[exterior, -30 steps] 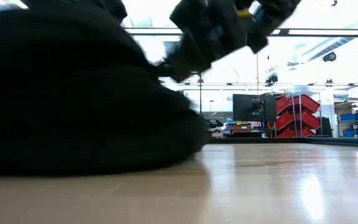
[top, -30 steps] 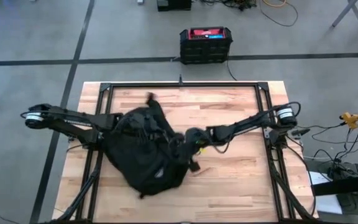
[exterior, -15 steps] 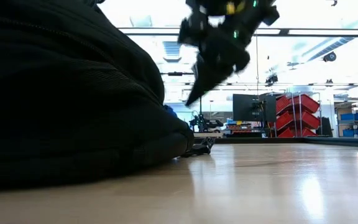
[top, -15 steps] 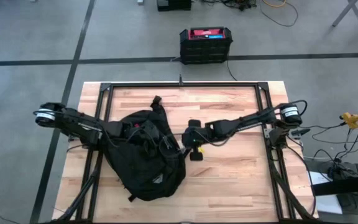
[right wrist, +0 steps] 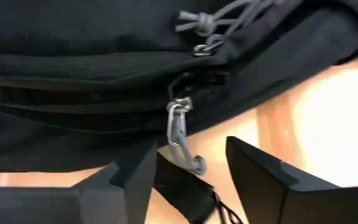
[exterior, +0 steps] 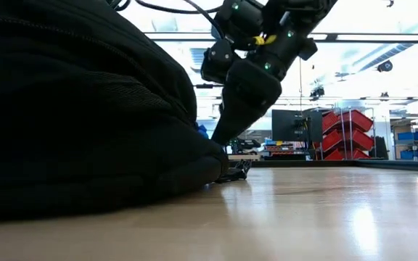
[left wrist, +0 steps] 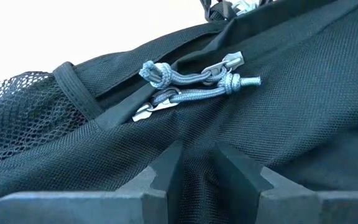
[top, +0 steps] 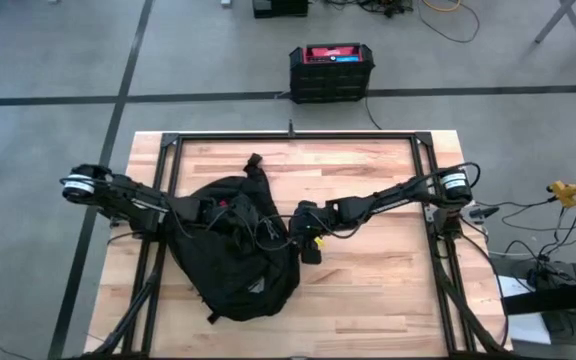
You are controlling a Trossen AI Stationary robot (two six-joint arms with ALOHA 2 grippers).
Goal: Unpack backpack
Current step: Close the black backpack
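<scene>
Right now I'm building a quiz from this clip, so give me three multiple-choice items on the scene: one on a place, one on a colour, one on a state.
1. Where does the backpack lie on the table?
A. left half
B. right half
C. far right corner

2. What colour are the zip pull cords?
A. red
B. grey-blue
C. yellow

3. How do the right gripper's jaws stand?
A. shut on a strap
B. shut on nothing
C. open, a metal zip pull between them

Answers:
1 A, the high view shows it by the left arm.
2 B, the left wrist view shows knotted grey-blue cords.
3 C, the right wrist view shows a clear gap either side of the pull.
</scene>
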